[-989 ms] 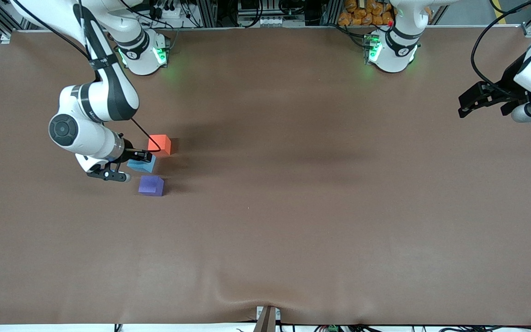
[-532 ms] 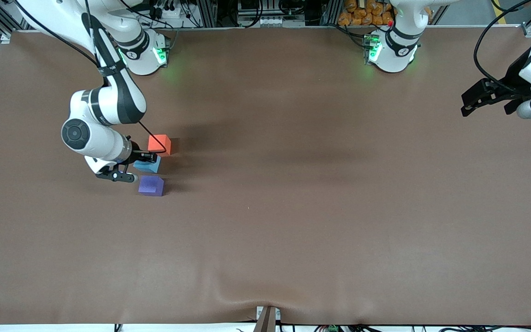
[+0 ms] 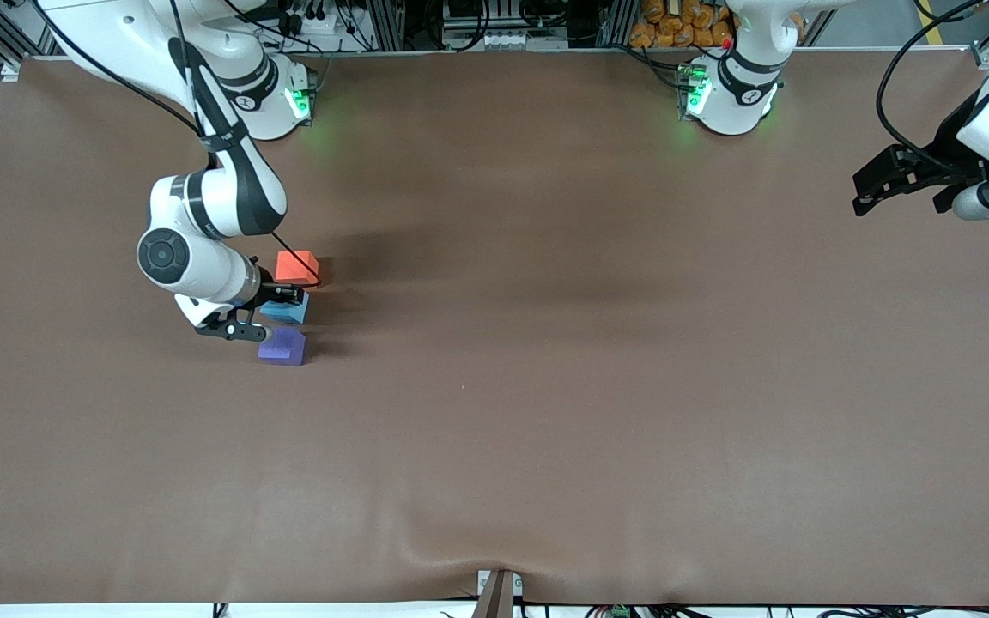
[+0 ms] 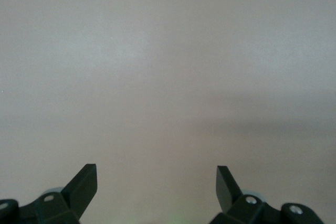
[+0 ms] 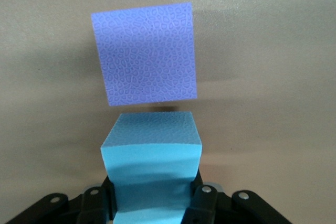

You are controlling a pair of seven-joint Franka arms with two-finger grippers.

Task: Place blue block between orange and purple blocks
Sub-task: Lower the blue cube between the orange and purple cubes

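The blue block [image 3: 286,308] is being gripped between the closed fingers of the right gripper [image 3: 276,300], its foam sides being visibly squeezed in the right wrist view [image 5: 152,166]. It is being held in the gap between the orange block [image 3: 297,267] and the purple block [image 3: 282,346], toward the right arm's end of the brown table [image 3: 546,386]. The left gripper [image 3: 876,184] is being kept waiting, fingers spread wide and empty, over the left arm's end of the table.
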